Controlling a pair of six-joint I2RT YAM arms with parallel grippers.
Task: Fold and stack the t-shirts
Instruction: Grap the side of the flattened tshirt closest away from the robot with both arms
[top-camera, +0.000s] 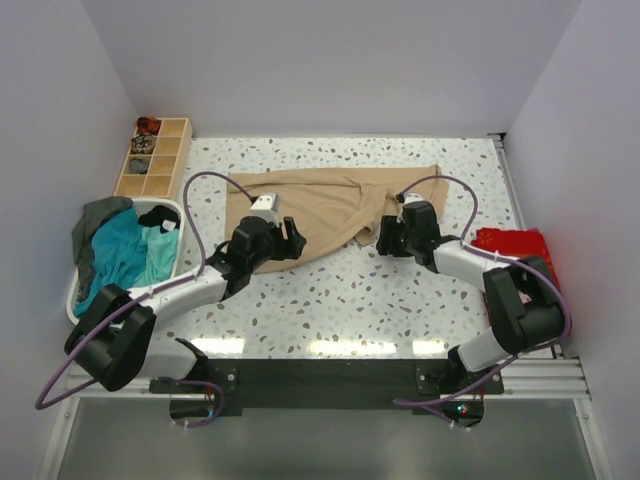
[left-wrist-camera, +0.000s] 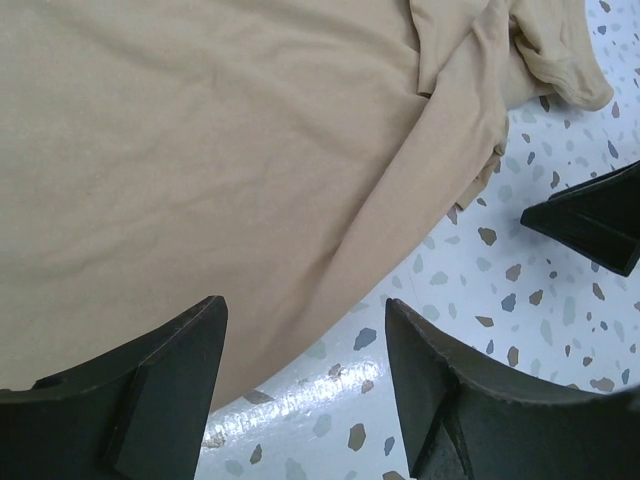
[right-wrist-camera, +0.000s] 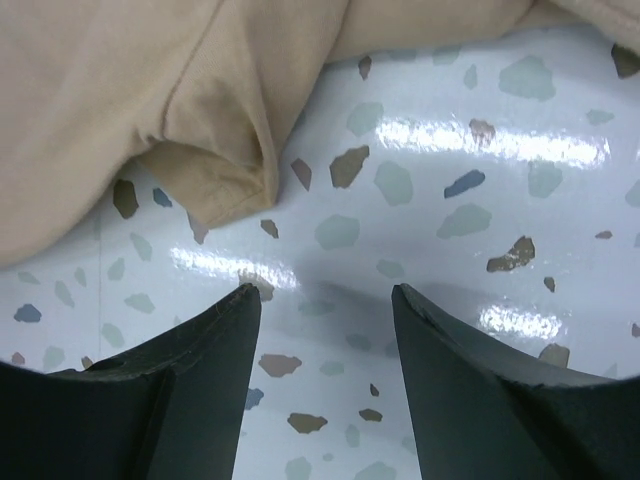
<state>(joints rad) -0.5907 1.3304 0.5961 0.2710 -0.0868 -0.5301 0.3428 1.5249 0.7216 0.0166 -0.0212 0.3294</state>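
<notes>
A sandy-beige t-shirt (top-camera: 325, 205) lies rumpled across the back middle of the speckled table. My left gripper (top-camera: 292, 238) is open and empty at its near left hem; in the left wrist view the beige cloth (left-wrist-camera: 200, 150) fills the view, its edge between my open fingers (left-wrist-camera: 305, 310). My right gripper (top-camera: 388, 238) is open and empty just beside the shirt's near right edge; in the right wrist view a folded corner of the shirt (right-wrist-camera: 215, 150) lies just ahead of the gripper (right-wrist-camera: 325, 292), apart from it. Teal (top-camera: 125, 250) and dark grey-green (top-camera: 95, 222) t-shirts lie in the basket.
A white plastic basket (top-camera: 174, 262) stands at the left edge. A wooden compartment box (top-camera: 155, 157) with small items sits at the back left. A red cloth (top-camera: 512, 243) lies at the right edge. The right gripper's finger shows in the left wrist view (left-wrist-camera: 590, 215).
</notes>
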